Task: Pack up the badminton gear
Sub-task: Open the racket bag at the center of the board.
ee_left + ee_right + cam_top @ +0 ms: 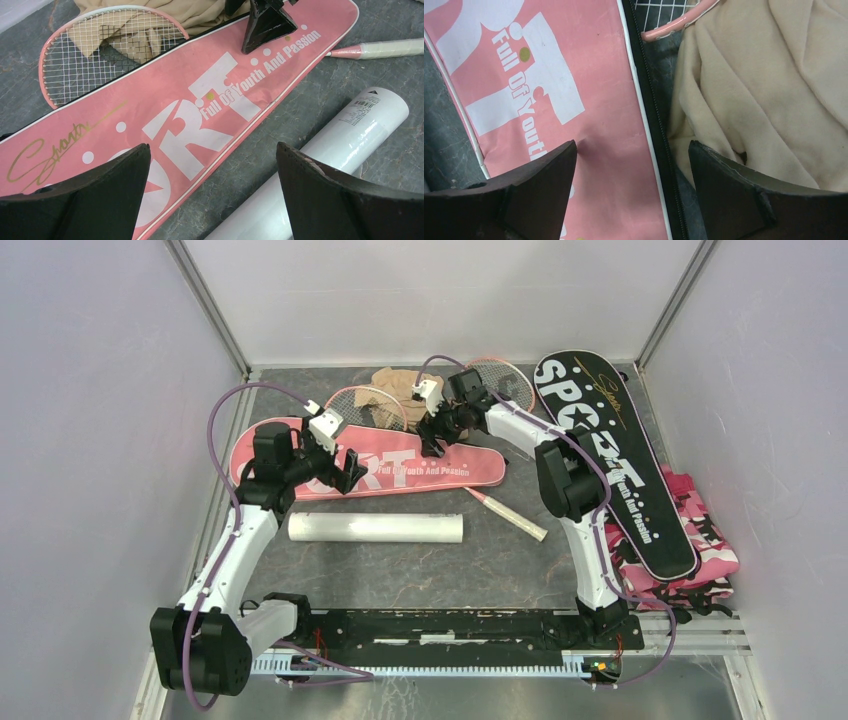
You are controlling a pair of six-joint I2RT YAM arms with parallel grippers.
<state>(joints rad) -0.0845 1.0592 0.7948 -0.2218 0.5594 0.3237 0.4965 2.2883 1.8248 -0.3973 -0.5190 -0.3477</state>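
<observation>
Presently the left jaws and right jaws stand spread above the pink cover point(452, 468), the right perhaps touching it.

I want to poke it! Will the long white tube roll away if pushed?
Probably. The white tube is round and lies on its side on the flat table, so a sideways push would likely roll it. Its glossy skin looks slippery to grip. It seems stiff, not floppy.
</observation>
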